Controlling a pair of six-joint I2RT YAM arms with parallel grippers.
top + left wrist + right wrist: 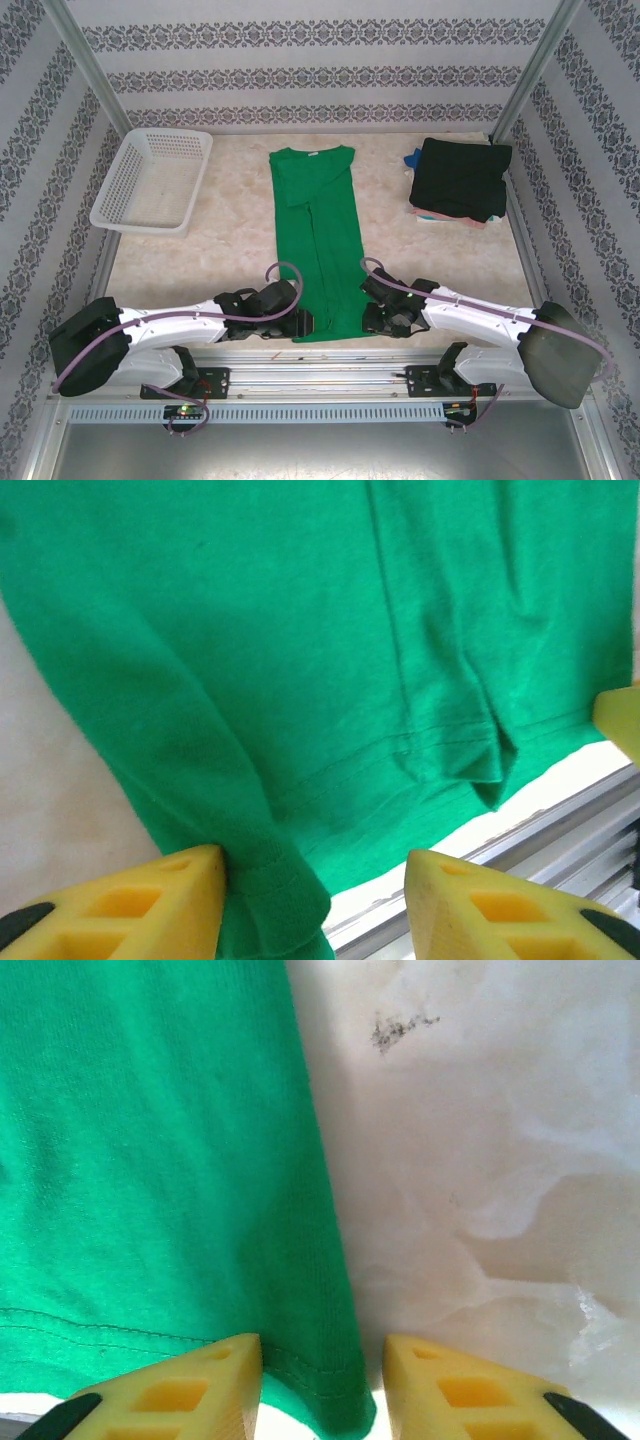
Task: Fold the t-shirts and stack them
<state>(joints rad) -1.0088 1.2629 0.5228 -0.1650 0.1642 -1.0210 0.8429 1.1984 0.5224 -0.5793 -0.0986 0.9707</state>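
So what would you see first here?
The bright green t-shirt, lying as a long strip down the middle of the table. The left gripper and right gripper sit open at its near corners. A black t-shirt tops a pile at the far right.

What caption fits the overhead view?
Green shirt, folded lengthwise, lies between a white basket and a stack of shirts, both jaws at its near hem.

the pale cream mottled table (230, 235) carries a long bright green fabric t-shirt (322, 230) lying flat down its middle, a white plastic lattice basket (150, 226) at far left, and, far right, a folded black t-shirt (462, 178) stacked on thin pink and blue t-shirts (452, 217).
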